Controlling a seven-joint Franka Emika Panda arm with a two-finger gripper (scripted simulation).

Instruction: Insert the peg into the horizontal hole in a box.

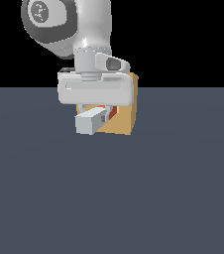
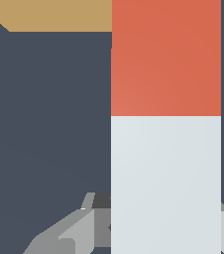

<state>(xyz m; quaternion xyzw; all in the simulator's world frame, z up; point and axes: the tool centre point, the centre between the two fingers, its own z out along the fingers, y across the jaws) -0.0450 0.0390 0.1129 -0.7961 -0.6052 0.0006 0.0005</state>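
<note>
While clamped on the pale end, gripper [image 1: 95,115] carries peg [image 2: 166,124], red tip toward box [image 1: 126,119]; looks rigid, light, probably slick-sided.

The peg [image 2: 166,149] is pale grey-white along most of its length, with one end a flat red-orange; the two colours meet in a straight, sharp line. In the exterior view only a sliver of the red shows behind the pale end. The box [image 1: 126,119] is plain tan, a shade darker on its shadowed side. The gripper [image 1: 95,115] is white with light grey shading, and its fingers [image 2: 67,233] look mid-grey, perhaps with a darker patch. The floor [image 1: 109,198] is an even slate blue-grey, the background above it black
</note>
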